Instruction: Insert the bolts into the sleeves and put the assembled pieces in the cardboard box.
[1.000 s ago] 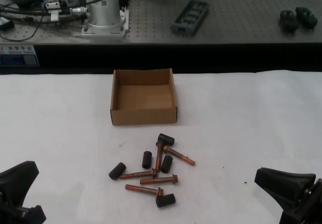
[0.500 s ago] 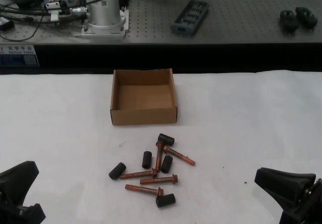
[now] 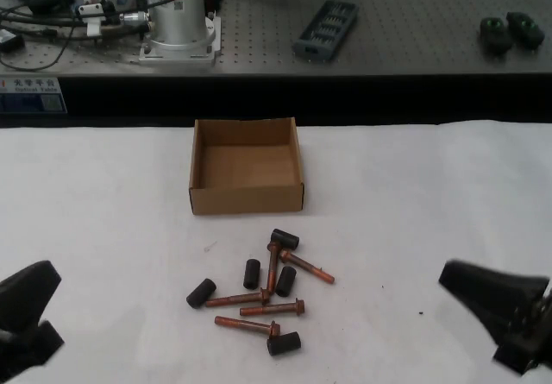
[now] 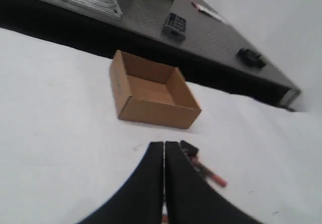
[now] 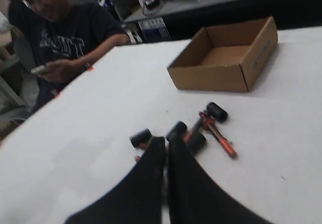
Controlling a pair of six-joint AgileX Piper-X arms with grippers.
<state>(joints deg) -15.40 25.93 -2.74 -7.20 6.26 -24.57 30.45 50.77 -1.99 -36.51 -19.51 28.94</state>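
Okay, I'm running this one remotely, so I'm going left to right. The left gripper (image 4: pixel 164 146) is hanging well above the near left corner of the white sheet (image 3: pixel 103 211). Its fingers (image 4: pixel 143 189) are pressing flat against each other, so it's fully closed and holding nothing.

Moving toward the middle, the cardboard box (image 3: pixel 246 198) is sitting open side up on the sheet, toward the far edge. Just in front of it, the bolts (image 3: pixel 272 308) and sleeves (image 3: pixel 251 273) are lying in a loose scatter. I'm counting five coppery bolts and five black sleeves. Several are touching or crossing each other, and one sleeve on the left of the pile is lying a bit apart. The nearest sleeve is butting up against one end of a bolt, but I can't tell whether the bolt is actually inside it.

The right gripper (image 5: pixel 166 142) is hovering well above the near right corner. Its fingers (image 5: pixel 143 183) are also pressing shut and gripping nothing, with the pile lying just beyond the tips.

Behind the sheet, a dark board (image 3: pixel 414 4) is carrying a metal column (image 3: pixel 177 13), then a small rack (image 3: pixel 326 26), then two dark round knobs (image 3: pixel 511 32).
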